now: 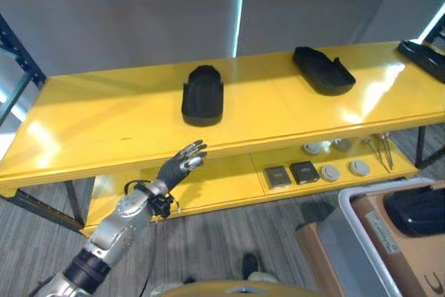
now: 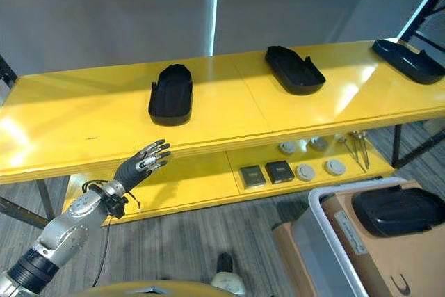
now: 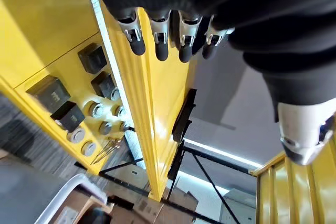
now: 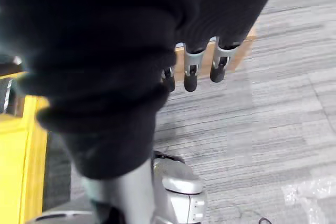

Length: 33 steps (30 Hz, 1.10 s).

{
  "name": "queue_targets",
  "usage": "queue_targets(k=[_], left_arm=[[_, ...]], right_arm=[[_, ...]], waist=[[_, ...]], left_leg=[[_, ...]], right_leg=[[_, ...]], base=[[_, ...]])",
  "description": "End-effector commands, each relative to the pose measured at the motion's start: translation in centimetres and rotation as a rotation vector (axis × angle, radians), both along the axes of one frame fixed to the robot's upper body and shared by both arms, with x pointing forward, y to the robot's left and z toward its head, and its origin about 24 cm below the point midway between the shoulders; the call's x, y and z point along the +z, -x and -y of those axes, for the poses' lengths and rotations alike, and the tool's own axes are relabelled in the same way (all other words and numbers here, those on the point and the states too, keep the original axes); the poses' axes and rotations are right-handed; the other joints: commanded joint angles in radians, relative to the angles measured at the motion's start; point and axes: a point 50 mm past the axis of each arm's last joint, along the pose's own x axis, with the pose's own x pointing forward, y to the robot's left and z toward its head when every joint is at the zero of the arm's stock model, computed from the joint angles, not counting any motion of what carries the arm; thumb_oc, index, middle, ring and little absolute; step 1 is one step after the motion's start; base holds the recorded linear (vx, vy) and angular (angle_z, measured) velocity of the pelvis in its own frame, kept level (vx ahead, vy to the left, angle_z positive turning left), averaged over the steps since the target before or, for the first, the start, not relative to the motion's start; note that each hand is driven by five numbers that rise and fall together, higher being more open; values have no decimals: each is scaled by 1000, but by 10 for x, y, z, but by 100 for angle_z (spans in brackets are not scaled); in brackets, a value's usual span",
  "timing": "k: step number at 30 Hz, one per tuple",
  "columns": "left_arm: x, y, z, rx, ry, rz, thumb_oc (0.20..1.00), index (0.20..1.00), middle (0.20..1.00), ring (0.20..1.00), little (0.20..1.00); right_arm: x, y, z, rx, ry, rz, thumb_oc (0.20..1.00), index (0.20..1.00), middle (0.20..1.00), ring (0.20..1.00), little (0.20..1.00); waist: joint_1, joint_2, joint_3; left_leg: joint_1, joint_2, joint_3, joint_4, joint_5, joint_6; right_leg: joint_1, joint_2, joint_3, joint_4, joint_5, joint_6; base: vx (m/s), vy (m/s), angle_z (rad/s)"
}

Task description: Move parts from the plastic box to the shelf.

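Three black parts [image 1: 203, 95] [image 1: 322, 69] [image 1: 424, 57] lay well apart on the yellow shelf [image 1: 104, 126], with wide bare room between them. One more part [image 2: 396, 210] sat in the box [image 2: 327, 224]. The left hand [image 1: 182, 165] reached up near the shelf's front edge, fingers straight, holding nothing. The right hand [image 4: 191, 72] hung over the floor, fingers loose and empty.

So the left hand [image 1: 182, 165] is hovering at the shelf's [image 1: 104, 130] front edge. Three parts are sitting on top: one [image 1: 203, 95] just beyond the hand, two [image 1: 322, 70] [image 1: 424, 57] further right. The plastic box [image 2: 327, 234] is sitting well right, holding another part [image 2: 396, 211].
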Motion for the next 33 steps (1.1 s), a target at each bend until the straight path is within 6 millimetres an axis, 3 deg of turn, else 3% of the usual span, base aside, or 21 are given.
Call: queue_targets(k=[1,3,5,7,10,12,14,15,17,18,19,20,22,25,26,28,33], left_arm=[[22,-8,2,17,140,81,1000,1000,1000,1000,1000],[20,-10,-1,64,154,81,1000,1000,1000,1000,1000],[20,-14,1,100,167,90,1000,1000,1000,1000,1000],[19,-17,5,99,168,95,1000,1000,1000,1000,1000],[11,-21,21,83,201,53,1000,1000,1000,1000,1000],[8,-22,25,82,205,43,1000,1000,1000,1000,1000],[5,-23,28,79,187,61,1000,1000,1000,1000,1000],[5,-23,28,79,181,66,1000,1000,1000,1000,1000],[4,-24,23,138,175,66,1000,1000,1000,1000,1000],[2,-23,20,151,168,63,1000,1000,1000,1000,1000],[2,-23,20,151,168,63,1000,1000,1000,1000,1000],[-3,-23,9,184,144,61,1000,1000,1000,1000,1000],[-10,-19,-3,211,127,43,1000,1000,1000,1000,1000],[-15,-18,-14,247,107,21,1000,1000,1000,1000,1000],[-14,-20,-18,263,107,17,1000,1000,1000,1000,1000],[-11,-21,-25,263,106,17,1000,1000,1000,1000,1000],[-15,-17,-30,258,83,1,1000,1000,1000,1000,1000]], right_arm=[[1,-10,-3,12,19,34,1000,1000,1000,1000,1000],[1,-10,1,62,22,31,1000,1000,1000,1000,1000],[4,-19,6,120,37,36,1000,1000,1000,1000,1000],[5,-22,8,165,39,38,1000,1000,1000,1000,1000],[2,-20,1,137,18,44,1000,1000,1000,1000,1000],[1,-20,0,156,24,36,1000,1000,1000,1000,1000],[1,-18,2,171,39,15,1000,1000,1000,1000,1000],[2,-17,5,167,43,10,1000,1000,1000,1000,1000],[6,-23,17,196,75,-3,1000,1000,1000,1000,1000],[7,-25,21,189,86,-4,1000,1000,1000,1000,1000],[7,-25,21,189,86,-4,1000,1000,1000,1000,1000],[11,-32,30,194,95,-2,1000,1000,1000,1000,1000],[14,-36,38,203,99,-11,1000,1000,1000,1000,1000],[16,-40,46,235,117,-32,1000,1000,1000,1000,1000],[16,-42,46,241,118,-33,1000,1000,1000,1000,1000],[16,-43,43,244,115,-31,1000,1000,1000,1000,1000],[12,-31,39,255,85,-35,1000,1000,1000,1000,1000]], waist=[[25,22,-3],[37,27,-7],[47,33,-6],[42,25,-1],[8,-4,-5],[-5,-13,-18],[-16,-20,-33],[-15,-21,-36],[16,-22,-29],[31,-21,-21],[31,-21,-21],[68,-31,-4],[106,-24,5],[153,12,17],[162,21,28],[168,22,26],[150,36,1]], left_leg=[[-37,36,-39,68,-104,-6],[-38,44,26,66,-103,1],[-48,61,104,85,-117,26],[-62,76,137,121,-128,29],[-73,117,170,166,-131,17],[-64,129,189,162,-128,7],[-63,163,188,180,-92,-30],[-69,179,176,193,-73,-46],[-135,221,11,322,-2,-99],[-167,224,-59,377,9,-108],[-167,224,-59,377,9,-108],[-227,185,-190,435,35,-87],[-240,142,-282,361,31,-75],[-282,100,-383,166,109,-100],[-307,91,-416,171,132,-107],[-281,70,-427,142,67,-90],[-221,48,-413,80,38,-74]], right_leg=[[24,-83,-211,123,67,93],[8,-108,-307,183,61,86],[-21,-144,-402,276,34,58],[-24,-134,-419,263,14,40],[-7,-58,-379,160,-4,13],[7,-38,-373,113,6,11],[23,1,-358,55,14,0],[30,13,-350,41,10,-6],[51,58,-268,4,-9,-39],[54,70,-235,2,-17,-50],[54,70,-235,2,-17,-50],[48,77,-169,-6,-10,-68],[46,90,-103,-6,-16,-64],[64,103,-37,-6,-31,-47],[80,103,-19,-6,-38,-47],[87,86,-25,-6,-40,-43],[78,79,-34,-1,-46,-36]], base=[[-106,4,-96],[-150,24,-143],[-198,-57,-249],[-101,-197,-203],[-7,-342,-122],[28,-188,-57],[63,-207,-60],[102,-246,-47],[102,-194,-79],[60,-116,-140],[-15,-94,-174],[-12,-35,-170],[62,26,-134],[158,169,-145],[140,179,-86],[47,147,-74],[40,163,-91]])
